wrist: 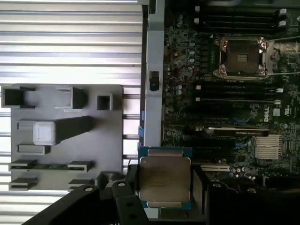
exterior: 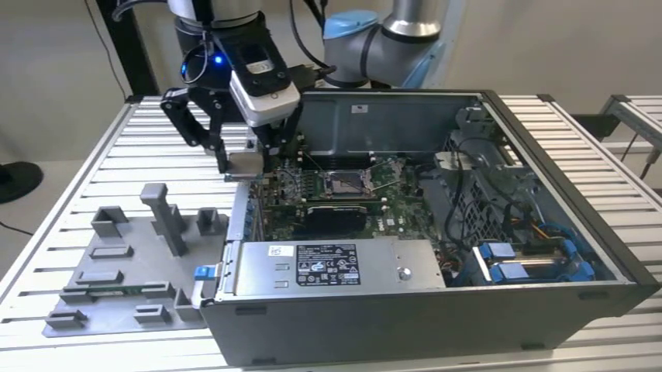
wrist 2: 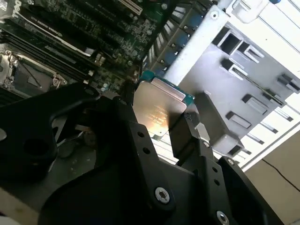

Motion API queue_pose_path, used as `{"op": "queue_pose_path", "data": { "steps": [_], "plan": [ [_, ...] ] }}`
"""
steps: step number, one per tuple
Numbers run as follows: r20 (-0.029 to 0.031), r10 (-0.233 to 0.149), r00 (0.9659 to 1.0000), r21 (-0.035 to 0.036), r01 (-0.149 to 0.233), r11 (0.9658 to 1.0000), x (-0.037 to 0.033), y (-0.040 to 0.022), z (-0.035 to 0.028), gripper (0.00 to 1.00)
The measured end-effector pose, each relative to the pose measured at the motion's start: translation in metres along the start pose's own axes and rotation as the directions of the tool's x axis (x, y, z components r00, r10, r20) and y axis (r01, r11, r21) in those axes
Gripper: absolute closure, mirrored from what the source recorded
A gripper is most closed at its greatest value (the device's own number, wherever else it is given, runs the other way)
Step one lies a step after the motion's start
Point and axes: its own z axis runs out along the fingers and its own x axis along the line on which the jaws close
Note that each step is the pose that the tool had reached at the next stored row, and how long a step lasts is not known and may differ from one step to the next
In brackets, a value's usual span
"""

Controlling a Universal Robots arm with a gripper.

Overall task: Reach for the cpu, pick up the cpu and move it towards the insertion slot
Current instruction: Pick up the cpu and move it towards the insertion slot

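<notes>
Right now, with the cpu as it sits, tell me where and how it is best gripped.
By two opposite thin edges, as the gripper holds it now: the cpu is a flat square, so only its rims give parallel faces to pinch. A finger presses one edge in the second wrist view, leaving the silvery top bare. It hangs at the computer case wall, short of the insertion slot.

Plain pale wall behind. Slatted white metal surface fills the area, evenly lit. Dark round base on floor, exterior view's left.
</notes>
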Motion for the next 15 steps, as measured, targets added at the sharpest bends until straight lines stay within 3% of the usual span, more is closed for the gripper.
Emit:
{"op": "queue_pose_path", "data": {
  "steps": [15],
  "plan": [
    [0.0000, 0.000, 1.0000, -0.0005, 0.000, 1.0000, -0.0682, 0.0001, -0.0001, 1.00]
  ]
}}
